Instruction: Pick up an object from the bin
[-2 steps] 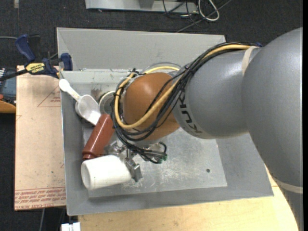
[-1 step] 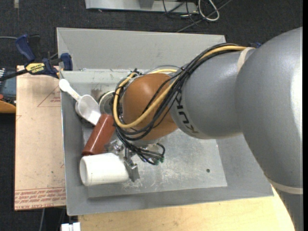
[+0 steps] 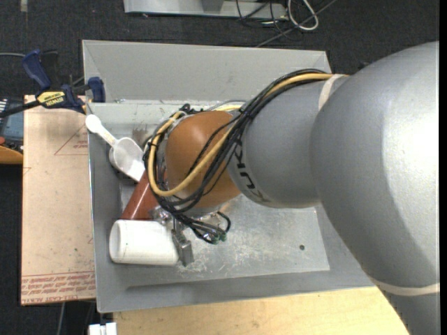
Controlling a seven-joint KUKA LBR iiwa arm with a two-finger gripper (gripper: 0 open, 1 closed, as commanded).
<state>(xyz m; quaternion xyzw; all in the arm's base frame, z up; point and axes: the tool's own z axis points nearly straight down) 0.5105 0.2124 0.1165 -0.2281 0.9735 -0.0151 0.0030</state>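
My gripper (image 3: pixel 184 251) is low in the bin's front left part, right beside the right end of a white cup (image 3: pixel 140 243) lying on its side. A reddish-brown flat piece (image 3: pixel 140 197) slants from just behind the cup up under the wrist; its upper part is hidden. Behind it, at the left wall, lies a white plastic scoop (image 3: pixel 124 153) with its handle pointing to the back left corner.
The arm and its orange wrist cover with cables hang over the bin's middle and back, hiding what lies beneath. Bare grey floor shows to the right of the gripper and along the front wall.
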